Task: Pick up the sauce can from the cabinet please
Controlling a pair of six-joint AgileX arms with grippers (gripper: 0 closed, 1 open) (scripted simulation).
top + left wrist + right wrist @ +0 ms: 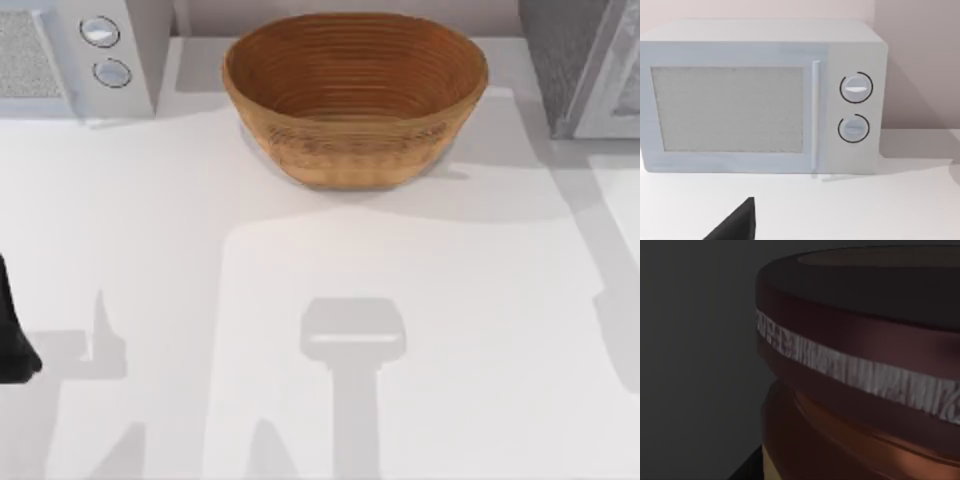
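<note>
Your right gripper's fingers I cannot tell about; its wrist camera sits very close to the can [860,370], in a dim space that I take to be the inside of the cabinet [585,70], whose grey body stands at the table's far right corner. You see the can's dark maroon lid, a pale textured band round it, then a coppery-red rim with a tan side just below.

Expect a stiff metal cylinder, likely light to moderate in weight, smooth and a bit slippery. Take it across the straight side below the rim, so the rim can catch on the fingers if it slides; squeezing hard should not hurt it.

Your left arm [12,330] is parked at the table's left edge, facing the microwave [765,95]; I cannot tell its fingers either. The basket [355,95] stands empty at the far middle.
</note>
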